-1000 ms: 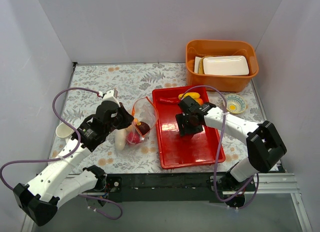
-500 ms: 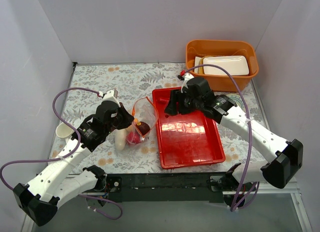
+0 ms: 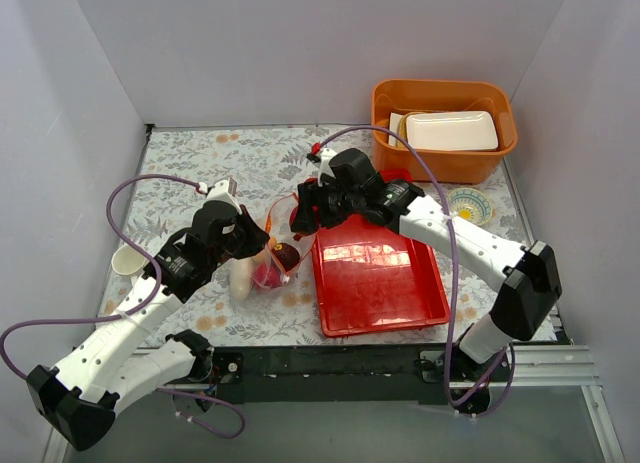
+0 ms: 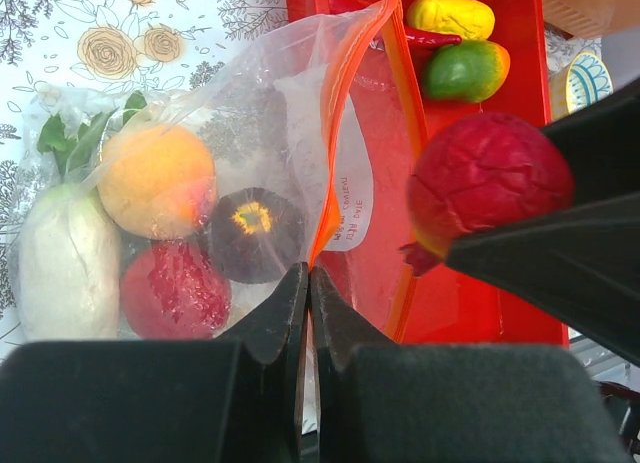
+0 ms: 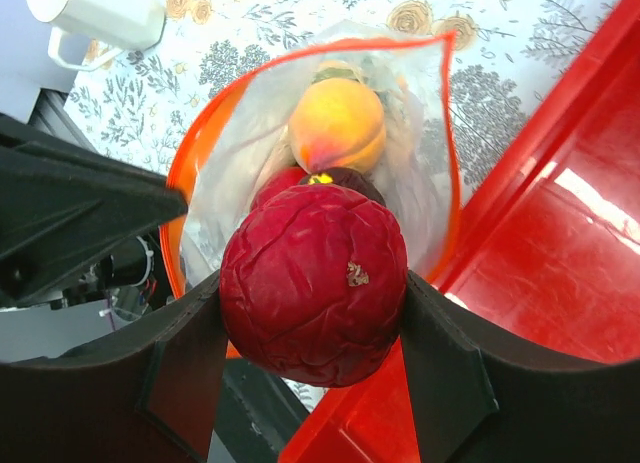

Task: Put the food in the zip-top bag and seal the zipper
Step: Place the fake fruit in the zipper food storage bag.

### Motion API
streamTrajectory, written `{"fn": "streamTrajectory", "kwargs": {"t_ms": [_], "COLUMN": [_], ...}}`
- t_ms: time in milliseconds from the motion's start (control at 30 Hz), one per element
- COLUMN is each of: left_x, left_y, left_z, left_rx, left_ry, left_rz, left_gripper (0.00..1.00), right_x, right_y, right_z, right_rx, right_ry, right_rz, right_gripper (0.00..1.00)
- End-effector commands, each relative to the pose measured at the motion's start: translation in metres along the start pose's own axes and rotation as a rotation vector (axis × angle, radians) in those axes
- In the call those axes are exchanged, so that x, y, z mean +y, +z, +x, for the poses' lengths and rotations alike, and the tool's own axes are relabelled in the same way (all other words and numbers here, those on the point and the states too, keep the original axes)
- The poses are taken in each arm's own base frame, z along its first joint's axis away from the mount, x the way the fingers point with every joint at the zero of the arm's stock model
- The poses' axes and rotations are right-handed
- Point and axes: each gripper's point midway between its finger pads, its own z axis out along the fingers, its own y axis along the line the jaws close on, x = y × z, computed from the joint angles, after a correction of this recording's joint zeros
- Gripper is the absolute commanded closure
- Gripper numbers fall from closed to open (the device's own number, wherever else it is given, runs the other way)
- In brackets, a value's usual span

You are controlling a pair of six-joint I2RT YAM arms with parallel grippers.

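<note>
The right tool (image 5: pixel 315 318) grasps a wrinkled dark-red round toy vegetable (image 5: pixel 312 273), in line with and just short of the open mouth of the clear crinkly zip-top bag (image 5: pixel 420 173). The bag lies on the bench (image 3: pixel 200 163) just left of the red rectangular tray (image 3: pixel 390 283). The left tool (image 4: pixel 308 283), clenched on the orange-red zipper strip (image 4: pixel 338 143), holds the mouth facing the right arm.

Eight toy foods (image 4: pixel 155 178), one zip-top bag (image 4: pixel 300 103), one red tray (image 3: pixel 380 293), one orange tub (image 3: pixel 445 168), one bowl (image 3: pixel 470 205)

Right gripper (image 3: pixel 303 211) lifted off the tray (image 3: pixel 380 283), went toward its far end, then swung left to the bag (image 3: pixel 283 226) mouth, red fruit (image 5: pixel 312 283) between its jaws.
</note>
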Motion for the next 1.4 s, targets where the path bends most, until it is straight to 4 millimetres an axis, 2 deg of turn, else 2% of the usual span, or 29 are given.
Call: {"fn": "streamTrajectory", "kwargs": {"t_ms": [0, 67, 133, 167, 233, 300, 367, 533, 700, 733, 767, 833, 967, 1067, 1200, 1267, 1300, 1367], "left_x": [-0.010, -0.010, -0.010, -0.009, -0.012, -0.011, -0.009, -0.006, -0.007, -0.007, -0.006, -0.005, -0.006, -0.006, -0.005, -0.004, -0.005, -0.006], "left_y": [-0.008, -0.009, -0.012, -0.013, -0.019, -0.024, -0.027, -0.024, -0.023, -0.023, -0.022, -0.021, -0.017, -0.017, -0.015, -0.014, -0.014, -0.015], "left_z": [-0.009, -0.011, -0.013, -0.017, -0.022, -0.027, -0.028, -0.024, -0.025, -0.025, -0.024, -0.024, -0.021, -0.019, -0.016, -0.016, -0.017, -0.019], "left_rx": [-0.015, -0.019, -0.024, -0.040, -0.069, -0.096, -0.107, -0.093, -0.099, -0.098, -0.095, -0.098, -0.091, -0.083, -0.074, -0.071, -0.076, -0.080], "left_ry": [-0.011, -0.012, -0.012, -0.015, -0.023, -0.026, -0.026, -0.027, -0.030, -0.028, -0.026, -0.023, -0.021, -0.024, -0.019, -0.013, -0.011, -0.009], "left_rz": [0.029, 0.029, 0.025, 0.015, 0.035, 0.037, 0.032, 0.020, 0.021, 0.020, 0.016, 0.017, 0.028, 0.034, 0.030, 0.022, 0.023, 0.026], "left_gripper": [1.00, 1.00, 1.00, 1.00, 1.00, 1.00, 1.00, 1.00, 1.00, 1.00, 1.00, 1.00, 1.00, 1.00, 1.00, 1.00, 1.00, 1.00], "right_x": [0.022, 0.024, 0.023, 0.024, 0.024, 0.024, 0.022, 0.013, -0.031, -0.046, -0.059, -0.084, -0.119, -0.136, -0.143, -0.145, -0.149, -0.173], "right_y": [0.006, 0.009, 0.019, 0.020, 0.026, 0.027, 0.024, 0.006, -0.025, -0.027, -0.038, -0.044, -0.058, -0.059, -0.057, -0.050, -0.049, -0.053], "right_z": [-0.022, -0.025, -0.021, -0.026, -0.024, -0.027, -0.033, -0.048, -0.052, -0.041, -0.040, -0.025, -0.005, 0.009, 0.018, 0.014, 0.017, 0.030], "right_rx": [-0.023, -0.017, 0.015, 0.006, 0.023, 0.021, -0.002, -0.082, -0.194, -0.183, -0.206, -0.184, -0.139, -0.089, -0.058, -0.076, -0.061, 0.007], "right_ry": [-0.072, -0.081, -0.086, -0.091, -0.102, -0.118, -0.141, -0.163, -0.120, -0.093, -0.070, -0.018, 0.060, 0.074, 0.002, -0.049, -0.071, -0.016], "right_rz": [-0.054, -0.052, -0.047, -0.040, -0.042, -0.038, -0.017, 0.063, 0.307, 0.360, 0.428, 0.501, 0.597, 0.638, 0.640, 0.602, 0.612, 0.698], "right_gripper": [0.45, 0.41, 0.36, 0.30, 0.24, 0.11, 0.06, 0.02, 0.02, 0.02, 0.02, 0.02, 0.02, 0.02, 0.02, 0.02, 0.02, 0.02]}}
